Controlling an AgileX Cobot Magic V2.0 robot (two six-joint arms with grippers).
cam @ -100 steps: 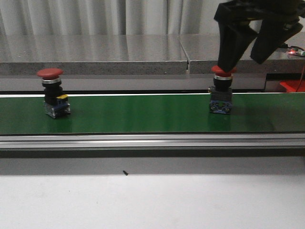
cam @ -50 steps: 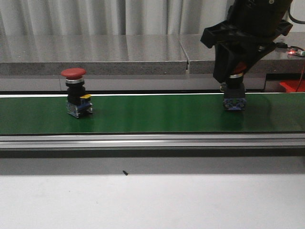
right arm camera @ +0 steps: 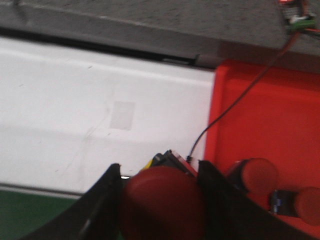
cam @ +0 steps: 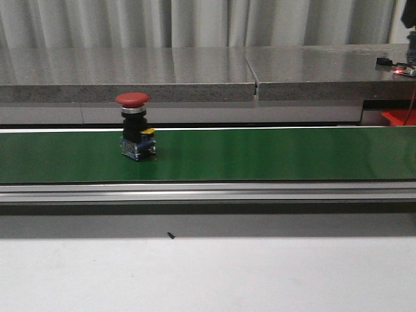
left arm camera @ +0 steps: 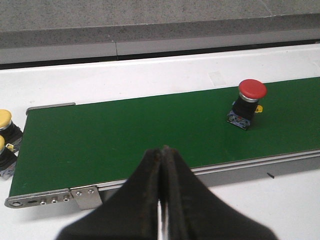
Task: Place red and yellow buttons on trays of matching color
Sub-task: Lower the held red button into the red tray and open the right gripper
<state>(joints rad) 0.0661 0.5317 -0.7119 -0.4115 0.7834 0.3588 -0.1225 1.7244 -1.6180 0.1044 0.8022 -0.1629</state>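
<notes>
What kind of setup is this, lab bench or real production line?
Probably a lab mock-up of a sorting line, not real production. A short green conveyor belt carries a lone red push button, a red tray already holds red buttons, and curtains hang behind a grey counter.

Green conveyor belt (cam: pixel 260 155) on a white table (cam: pixel 208 273) — grey stone ledge (cam: pixel 130 73) behind.
Belt runs across the front view in an aluminium frame (cam: pixel 208 192); small dark speck (cam: pixel 171 235) on the table just in front of it; pale curtain (cam: pixel 195 23) at the back; thin red wire (right arm camera: pixel 235 102) — crosses the white surface near the ledge.
</notes>
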